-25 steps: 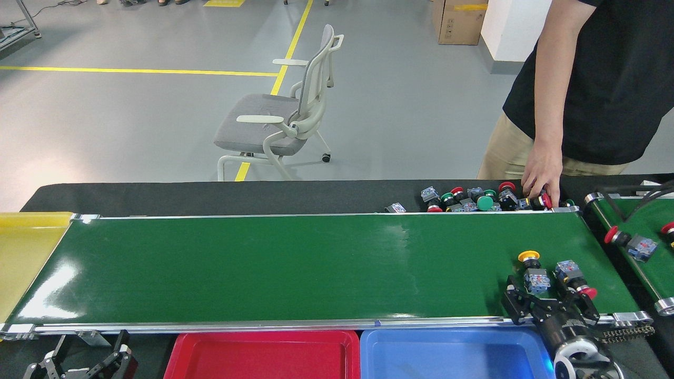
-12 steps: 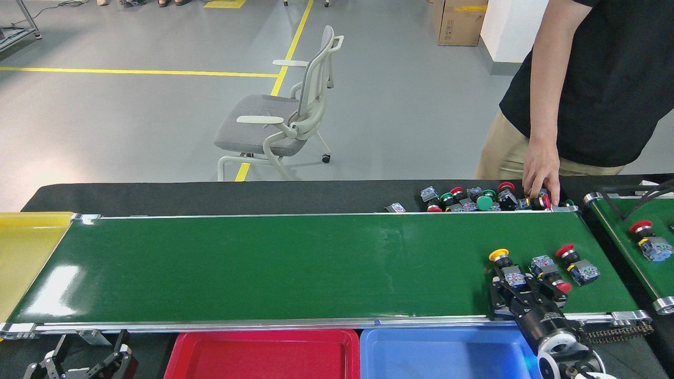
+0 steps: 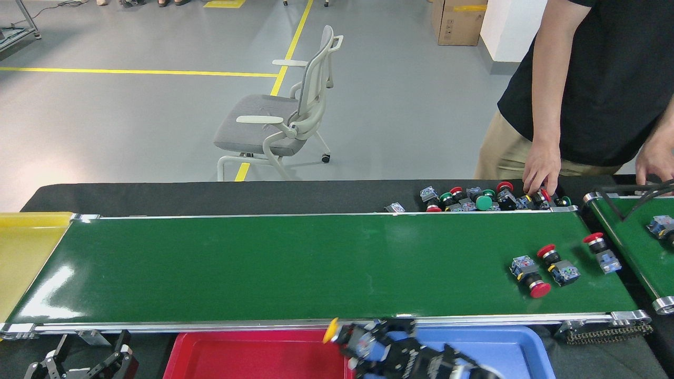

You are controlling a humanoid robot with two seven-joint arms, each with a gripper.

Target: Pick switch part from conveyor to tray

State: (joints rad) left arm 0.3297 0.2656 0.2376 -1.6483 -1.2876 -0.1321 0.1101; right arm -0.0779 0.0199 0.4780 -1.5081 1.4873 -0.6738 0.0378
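Observation:
My right gripper point(image 3: 354, 341) hangs over the seam between the red tray point(image 3: 253, 355) and the blue tray, just below the near rail of the conveyor point(image 3: 263, 263). It is shut on a switch part with a yellow button point(image 3: 331, 330), whose cap points left over the red tray's right end. Three red-capped switch parts lie on the belt's right end: one point(image 3: 528, 273), a second point(image 3: 558, 265) and a third point(image 3: 602, 252). My left gripper point(image 3: 79, 363) sits low at the bottom left, below the belt, its fingers spread with nothing between them.
A person in a black shirt stands at the far right, one hand point(image 3: 541, 171) on a pile of switch parts point(image 3: 484, 201) behind the belt. A smaller angled belt point(image 3: 642, 247) carries another part. A blue tray point(image 3: 489, 347), a yellow tray point(image 3: 23, 252) and an office chair point(image 3: 284, 116) are around.
My right gripper closed on the yellow-button switch part at the belt's right end, lifted it off and swung left to the trays. The other parts rode leftward; a new one arrived.

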